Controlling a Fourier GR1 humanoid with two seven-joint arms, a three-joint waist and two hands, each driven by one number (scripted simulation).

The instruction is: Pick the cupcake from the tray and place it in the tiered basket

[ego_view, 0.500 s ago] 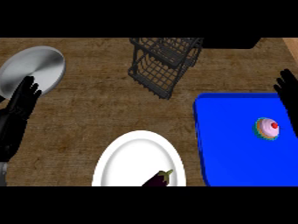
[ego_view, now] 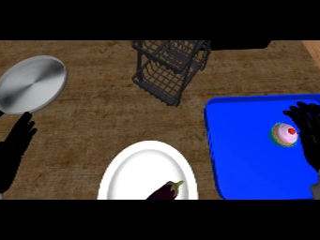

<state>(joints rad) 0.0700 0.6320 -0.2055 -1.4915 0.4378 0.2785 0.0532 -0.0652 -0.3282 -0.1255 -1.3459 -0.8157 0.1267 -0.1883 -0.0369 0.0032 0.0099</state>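
A: From the head view, where is the pink-frosted cupcake (ego_view: 285, 134) with the red cherry?

B: On the flat blue rectangular tray (ego_view: 245, 159), near its right side. The black right hand (ego_view: 316, 136) sits just beside it, fingers relaxed, grasping nothing.

A: And the left hand (ego_view: 11, 152)?

B: Resting at the left edge, fingers straight. The dark wire tiered basket (ego_view: 168, 68) stands at the counter's far side.

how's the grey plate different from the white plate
The grey plate looks metallic with a dull sheen; the white plate is plain and matte. The grey plate lies at the counter's far left with nothing on it; the white plate sits at the near middle, cut by the view's lower edge, with an eggplant on it. Both are round and lie flat on the wooden counter.
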